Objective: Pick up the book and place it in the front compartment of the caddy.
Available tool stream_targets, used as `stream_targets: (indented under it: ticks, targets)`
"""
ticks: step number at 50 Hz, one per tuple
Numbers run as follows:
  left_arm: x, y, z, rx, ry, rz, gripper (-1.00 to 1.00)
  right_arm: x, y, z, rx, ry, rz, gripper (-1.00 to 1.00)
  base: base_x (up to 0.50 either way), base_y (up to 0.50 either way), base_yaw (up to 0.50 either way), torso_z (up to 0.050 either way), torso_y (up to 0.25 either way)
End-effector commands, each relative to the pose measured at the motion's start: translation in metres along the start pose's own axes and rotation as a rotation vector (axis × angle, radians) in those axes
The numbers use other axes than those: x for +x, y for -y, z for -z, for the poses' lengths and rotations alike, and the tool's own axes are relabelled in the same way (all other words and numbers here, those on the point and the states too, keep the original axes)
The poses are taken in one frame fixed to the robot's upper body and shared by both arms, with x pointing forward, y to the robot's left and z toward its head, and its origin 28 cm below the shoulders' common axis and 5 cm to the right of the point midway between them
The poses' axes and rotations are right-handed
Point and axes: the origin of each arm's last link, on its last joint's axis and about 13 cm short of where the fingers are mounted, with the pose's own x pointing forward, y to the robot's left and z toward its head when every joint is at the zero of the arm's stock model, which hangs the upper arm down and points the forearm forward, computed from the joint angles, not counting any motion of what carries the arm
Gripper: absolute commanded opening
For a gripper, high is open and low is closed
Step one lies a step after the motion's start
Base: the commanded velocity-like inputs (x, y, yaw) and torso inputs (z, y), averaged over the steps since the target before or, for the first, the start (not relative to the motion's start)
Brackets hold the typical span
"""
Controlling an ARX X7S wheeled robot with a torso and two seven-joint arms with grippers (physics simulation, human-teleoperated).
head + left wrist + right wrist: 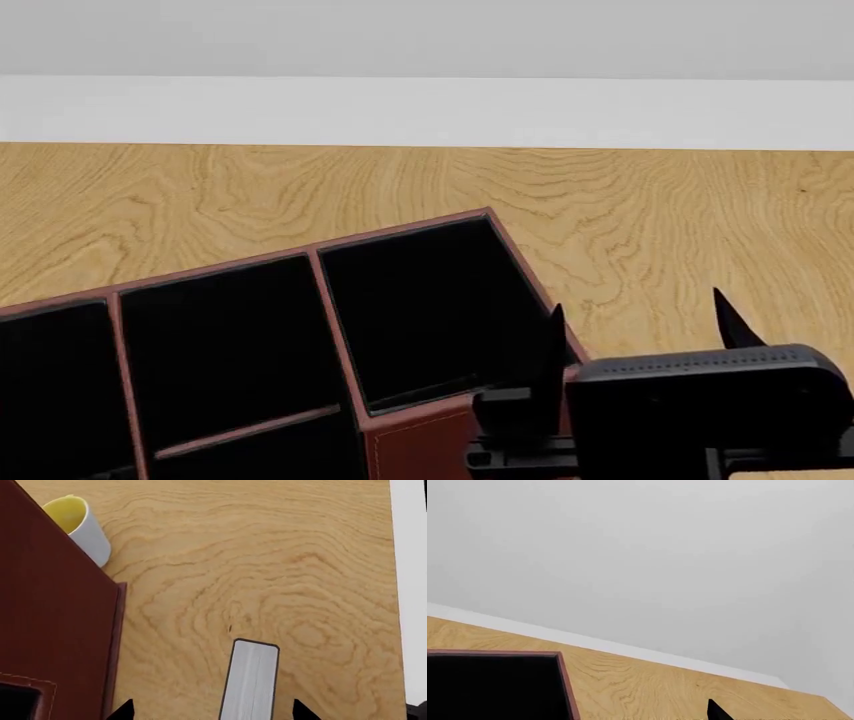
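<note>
The wood-grain counter [667, 200] carries the dark red caddy [414, 440], its black compartments open upward so a book can be dropped in from above. In the left wrist view the book [250, 680] stands between the left gripper [212, 711] tips, which are spread wide apart and not touching it, so it looks released or not yet gripped, with the white-and-yellow mug [83, 525] just beside the caddy's outer wall. The right gripper [638, 330] hangs over the caddy's right end with its tips apart, holding nothing, apparently kept clear.

The light was bright, even and without clear direction. The desk [667, 200] showed almost no cast shadows and no glare. All three views were sharp, without blur or edge distortion. The inside of the caddy [414, 300] stayed flat black.
</note>
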Motion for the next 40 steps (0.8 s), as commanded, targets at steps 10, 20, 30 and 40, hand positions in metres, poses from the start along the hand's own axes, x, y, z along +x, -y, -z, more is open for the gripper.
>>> stream_targets:
  ticks: [10, 20, 30, 40]
  targets:
    - [0.014, -0.009, 0.01, -0.039, -0.011, 0.041, 1.0, 0.001, 0.0, 0.0, 0.004, 0.0, -0.003, 1.0, 0.0, 0.0, 0.0, 0.0, 0.0]
    - [0.019, -0.009, 0.011, -0.039, -0.012, 0.071, 1.0, 0.001, 0.001, -0.003, 0.001, 0.003, -0.002, 1.0, 0.0, 0.0, 0.0, 0.0, 0.0]
    - [0.026, -0.009, 0.015, -0.058, -0.026, 0.092, 1.0, 0.001, 0.001, 0.0, 0.004, 0.0, -0.001, 1.0, 0.0, 0.0, 0.0, 0.0, 0.0]
    - [0.033, -0.007, 0.021, -0.068, -0.051, 0.105, 1.0, 0.0, 0.002, 0.003, 0.008, -0.004, 0.003, 1.0, 0.0, 0.0, 0.0, 0.0, 0.0]
